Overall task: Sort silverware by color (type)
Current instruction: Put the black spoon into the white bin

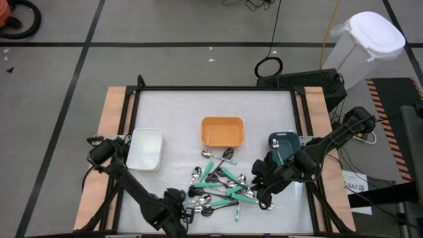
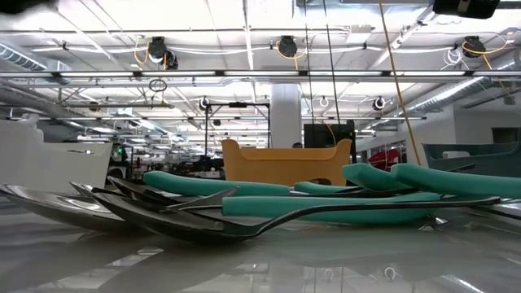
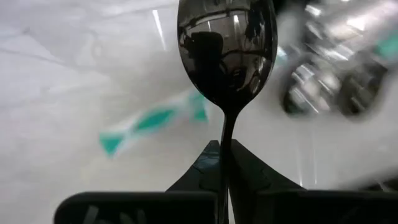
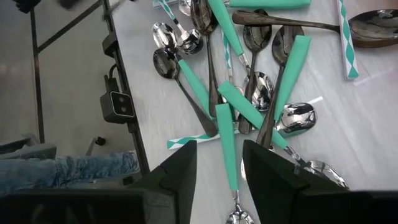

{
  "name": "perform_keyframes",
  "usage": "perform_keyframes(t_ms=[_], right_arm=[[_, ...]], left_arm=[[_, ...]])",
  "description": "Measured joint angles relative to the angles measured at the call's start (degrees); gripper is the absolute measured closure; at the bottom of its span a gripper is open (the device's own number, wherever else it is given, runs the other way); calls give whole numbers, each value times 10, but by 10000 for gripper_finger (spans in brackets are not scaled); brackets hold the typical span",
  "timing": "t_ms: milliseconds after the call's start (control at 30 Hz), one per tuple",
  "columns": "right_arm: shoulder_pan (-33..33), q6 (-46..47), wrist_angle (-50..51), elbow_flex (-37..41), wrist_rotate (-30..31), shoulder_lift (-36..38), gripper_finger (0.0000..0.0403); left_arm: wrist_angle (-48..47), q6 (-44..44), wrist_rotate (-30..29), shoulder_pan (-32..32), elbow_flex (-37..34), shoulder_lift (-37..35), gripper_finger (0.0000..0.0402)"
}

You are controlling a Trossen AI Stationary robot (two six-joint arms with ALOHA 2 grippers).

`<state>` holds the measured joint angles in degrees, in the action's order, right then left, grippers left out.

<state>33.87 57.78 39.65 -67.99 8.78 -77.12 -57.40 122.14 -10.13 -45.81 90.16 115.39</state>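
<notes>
Left gripper (image 3: pixel 224 180), at the table's (image 1: pixel 178 109) near edge, clamped on a stiff, slick dark spoon (image 3: pixel 225 56) by its thin handle, best gripped mid-handle; right gripper (image 4: pixel 219 168), part-open and empty, above the silverware pile (image 1: pixel 221 185).

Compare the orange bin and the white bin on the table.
The orange bin sits mid-table just behind the silverware pile; the white bin sits off to the left, by the left arm. The orange bin lies crosswise, the white bin more lengthwise. Both are rectangular, open-topped and look empty.
</notes>
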Motion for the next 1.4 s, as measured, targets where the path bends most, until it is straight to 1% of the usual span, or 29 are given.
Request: perform_keyframes(t_ms=[167,433,567,767,933,1100,1300,1400], right_arm=[[0,0,-5,0,0,0,277],[-8,0,-35,0,16,0,277],[-13,0,-64,0,16,0,277],[-15,0,-97,0,16,7,277],[-15,2,-97,0,16,36,277],[-15,2,-95,0,21,68,277],[-15,0,-101,0,64,96,277],[-15,0,-107,0,80,103,277]], left_arm=[[-95,-51,-32,9,103,-1,394],[-211,-208,-95,48,284,-2,396],[-242,-293,-131,80,359,-3,396],[-257,-398,-147,126,442,-3,396],[-270,-459,-156,152,447,-24,396],[-240,-558,-146,174,447,-60,396],[-170,-673,-144,195,447,-101,396],[-150,-708,-143,204,447,-118,396]])
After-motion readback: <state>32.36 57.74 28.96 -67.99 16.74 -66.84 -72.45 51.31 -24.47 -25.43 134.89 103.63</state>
